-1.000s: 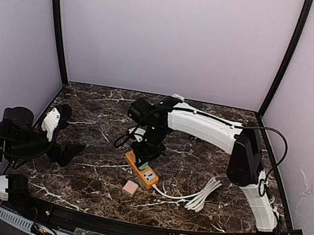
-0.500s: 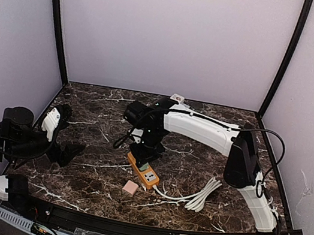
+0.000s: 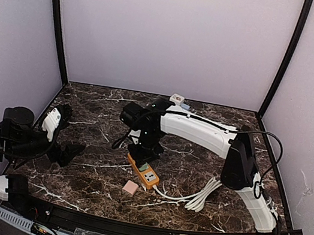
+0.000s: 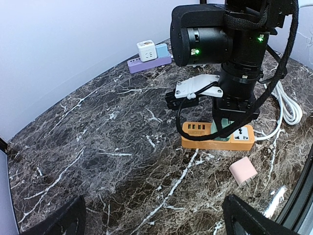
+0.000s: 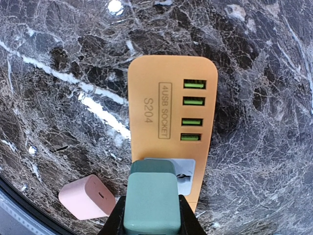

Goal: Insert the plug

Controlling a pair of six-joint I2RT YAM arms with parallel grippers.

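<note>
An orange power strip (image 3: 142, 170) lies on the marble table, also in the left wrist view (image 4: 217, 136) and the right wrist view (image 5: 168, 122). My right gripper (image 5: 150, 220) is shut on a green plug (image 5: 150, 203) and holds it right over the strip's far white socket, which it partly covers; I cannot tell whether its prongs are in. In the top view the right gripper (image 3: 145, 155) points straight down onto the strip. My left gripper (image 4: 151, 223) is open and empty, high over the table left of the strip, also in the top view (image 3: 68, 153).
A pink charger (image 3: 130, 187) lies just in front of the strip. The strip's white cable (image 3: 204, 194) is coiled to the right. A purple strip with white and blue adapters (image 4: 149, 56) sits at the back wall.
My right gripper has turned slightly in place over the strip with the green plug. The left arm has not moved.
</note>
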